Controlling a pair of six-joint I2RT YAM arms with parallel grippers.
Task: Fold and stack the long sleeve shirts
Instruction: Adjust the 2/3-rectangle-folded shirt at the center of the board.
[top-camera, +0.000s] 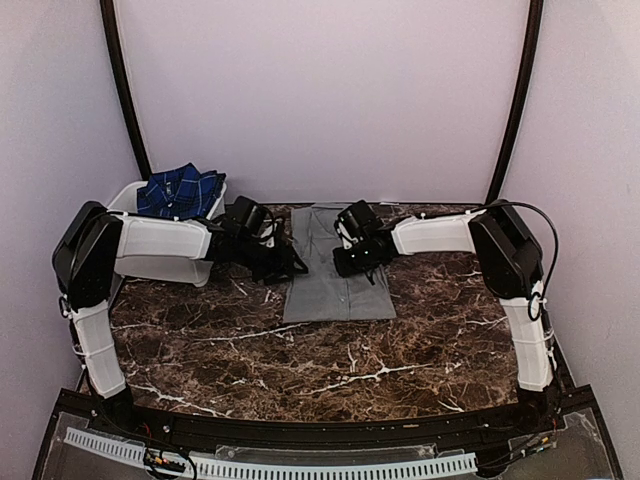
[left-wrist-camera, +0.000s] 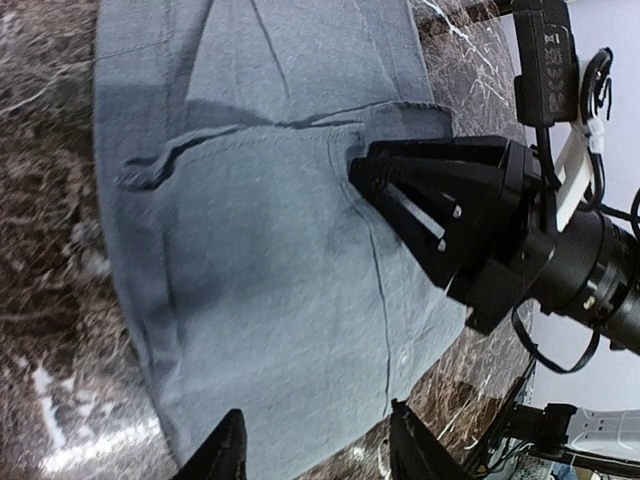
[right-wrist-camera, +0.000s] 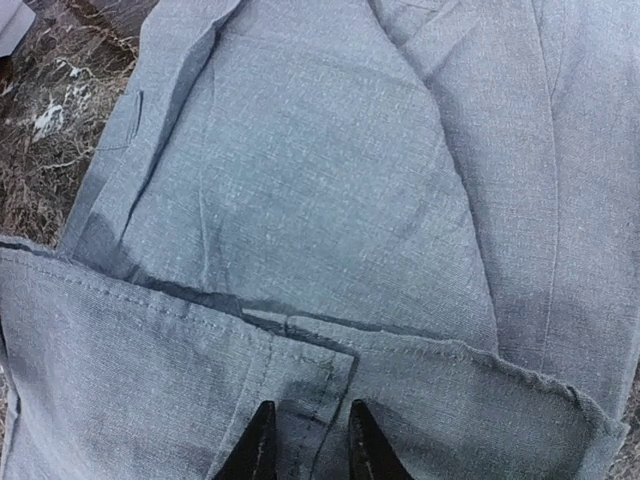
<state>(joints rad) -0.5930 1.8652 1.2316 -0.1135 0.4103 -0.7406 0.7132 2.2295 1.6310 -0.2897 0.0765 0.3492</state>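
Plaid shirt (top-camera: 180, 190) lies in tub (top-camera: 165, 268), upper left. Left pincer (left-wrist-camera: 318, 418) gapes wide, empty, over grey shirt (top-camera: 335, 285) at table (top-camera: 300, 370) centre. Right pincer (right-wrist-camera: 310, 410) stands narrow about hem (right-wrist-camera: 420, 348); grip indeterminate. Advise both seize hem corners level before folding.

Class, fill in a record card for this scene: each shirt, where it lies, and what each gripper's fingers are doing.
grey shirt: folded narrow, flat on the marble table
plaid shirt: bundled in the white tub, far left
left gripper: fingers open, at the grey shirt's left edge
right gripper: fingers close together at a folded hem; grip unclear
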